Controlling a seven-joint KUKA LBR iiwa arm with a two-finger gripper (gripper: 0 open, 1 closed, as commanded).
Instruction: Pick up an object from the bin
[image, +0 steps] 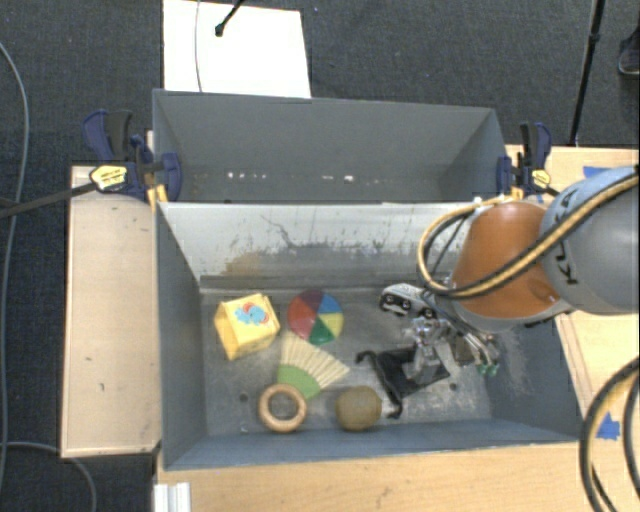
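Gripper (432, 350) hangs low over the right part of the floor of the bin (330, 140), under the orange cover (505, 265) of the wrist. The thing nearest it is a black object (395, 373), flat and angular, of a kind I cannot name. It lies just to the camera view's left of the gripper and a little toward the front wall. Its long axis seems to run roughly left to right across the floor, with a short limb bent down toward the front. Its right end comes up under the gripper, and whether the two touch cannot be told.

Whether the gripper is released or clenched cannot be told either: dark metal parts, the black object and shadow run together at that spot. Nothing can be said to be grasped.

Judging from this, any coming move turns on a short shift to the left and down, across the object's narrow side.

Just beside the object's left end sits an olive-brown ball (358, 408), close enough to be knocked. Farther left are a wooden ring (283, 408), a cream fan-shaped thing with a green base (305, 368), a multicoloured ball (316, 317) and a yellow cube (245, 325), all well apart from the gripper.
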